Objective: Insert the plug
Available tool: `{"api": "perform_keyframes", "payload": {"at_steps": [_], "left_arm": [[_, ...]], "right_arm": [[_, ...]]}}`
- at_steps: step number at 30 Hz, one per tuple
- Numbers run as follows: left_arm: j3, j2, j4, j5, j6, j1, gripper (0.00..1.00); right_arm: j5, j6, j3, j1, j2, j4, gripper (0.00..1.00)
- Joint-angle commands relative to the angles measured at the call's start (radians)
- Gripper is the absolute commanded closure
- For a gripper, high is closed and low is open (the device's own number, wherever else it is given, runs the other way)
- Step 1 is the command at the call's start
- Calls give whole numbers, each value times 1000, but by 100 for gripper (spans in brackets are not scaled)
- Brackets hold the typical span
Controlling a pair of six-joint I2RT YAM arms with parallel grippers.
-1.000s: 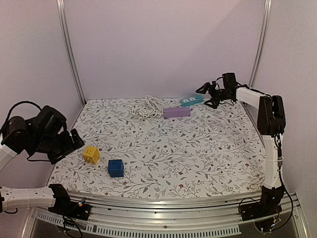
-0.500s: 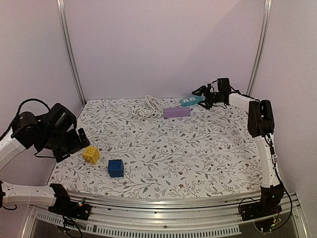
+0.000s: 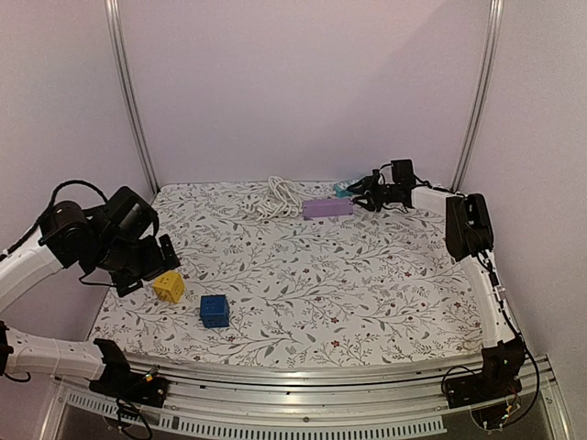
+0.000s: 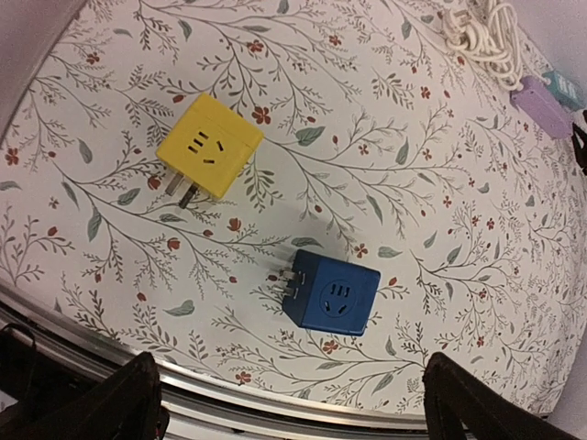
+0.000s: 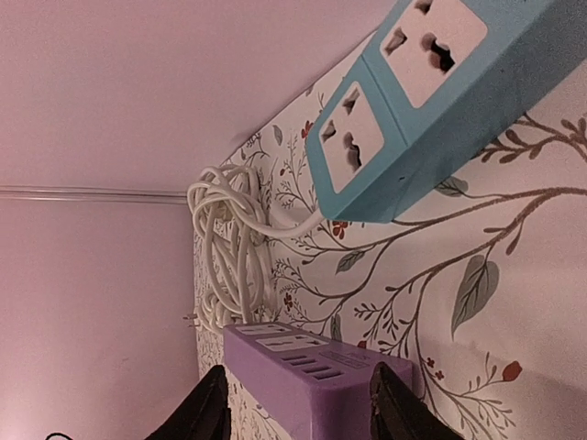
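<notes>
A yellow cube plug (image 3: pixel 168 286) (image 4: pixel 209 147) and a blue cube plug (image 3: pixel 214 311) (image 4: pixel 332 291) lie on the floral mat at the front left, prongs sideways. My left gripper (image 3: pixel 154 266) (image 4: pixel 293 412) hovers open above them, holding nothing. A purple power strip (image 3: pixel 326 207) (image 5: pixel 312 371) lies at the back. My right gripper (image 3: pixel 367 194) (image 5: pixel 298 408) straddles its right end, one finger close on each side, still partly open. A teal power strip (image 3: pixel 341 190) (image 5: pixel 431 101) lies just behind, mostly hidden in the top view.
A coiled white cable (image 3: pixel 280 196) (image 5: pixel 229 257) lies left of the strips at the back. Pale walls and metal posts (image 3: pixel 130 101) enclose the mat. A metal rail (image 4: pixel 229 390) runs along the near edge.
My right gripper has come down and left from beside the teal strip to the purple strip's end, jaws narrowing. My left arm has swung right, over the yellow cube.
</notes>
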Motion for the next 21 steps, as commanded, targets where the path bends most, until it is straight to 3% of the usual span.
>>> {"api": "perform_keyframes", "payload": {"at_steps": [1, 3, 12, 21], "left_arm": [[8, 32, 35, 23, 17, -13, 0], [14, 47, 41, 29, 25, -13, 1], [36, 92, 46, 28, 60, -12, 1], [33, 97, 40, 31, 76, -11, 0]], "right_arm": [[-39, 17, 43, 6, 57, 51, 55], [-47, 29, 64, 7, 75, 52, 60], [-67, 25, 141, 12, 140, 89, 62], [-234, -18, 216, 42, 196, 77, 63]]}}
